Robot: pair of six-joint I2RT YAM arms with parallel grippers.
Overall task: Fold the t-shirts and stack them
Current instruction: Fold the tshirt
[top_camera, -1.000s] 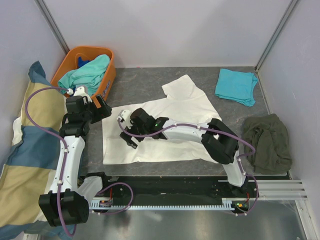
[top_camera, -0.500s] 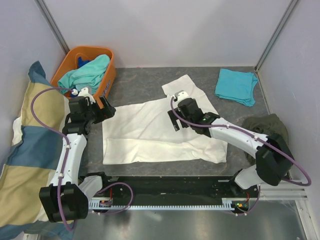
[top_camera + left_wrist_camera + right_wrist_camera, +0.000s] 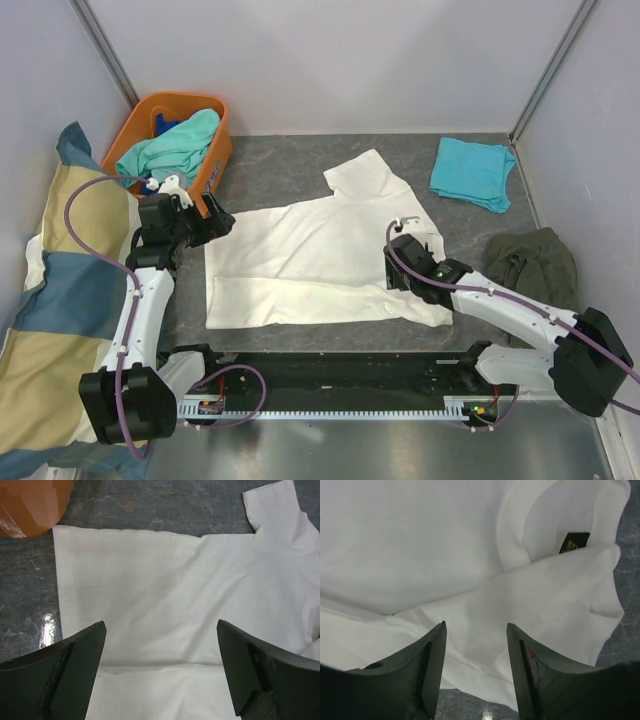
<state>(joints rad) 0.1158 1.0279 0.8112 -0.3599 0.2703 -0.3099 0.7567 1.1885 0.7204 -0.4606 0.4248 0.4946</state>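
Note:
A cream-white t-shirt (image 3: pixel 310 255) lies spread on the grey table, its near long edge folded over. It fills the left wrist view (image 3: pixel 175 595) and the right wrist view (image 3: pixel 445 545). My left gripper (image 3: pixel 212 222) is open and empty just off the shirt's far left corner. My right gripper (image 3: pixel 400 270) is partly open and empty over the shirt's near right part, beside the collar with its dark label (image 3: pixel 576 542). A turquoise t-shirt (image 3: pixel 472 171) lies folded at the back right. Mint-green and blue shirts (image 3: pixel 172 145) sit in the orange basket.
The orange basket (image 3: pixel 218 160) stands at the back left; its corner shows in the left wrist view (image 3: pixel 30 505). A dark olive garment (image 3: pixel 535 283) lies crumpled at the right. The yellow-and-blue striped cloth (image 3: pixel 50 300) lies along the left side.
My right arm has swung from the shirt's left half across to its near right part. The left gripper has shifted slightly right. The shirt lies flatter.

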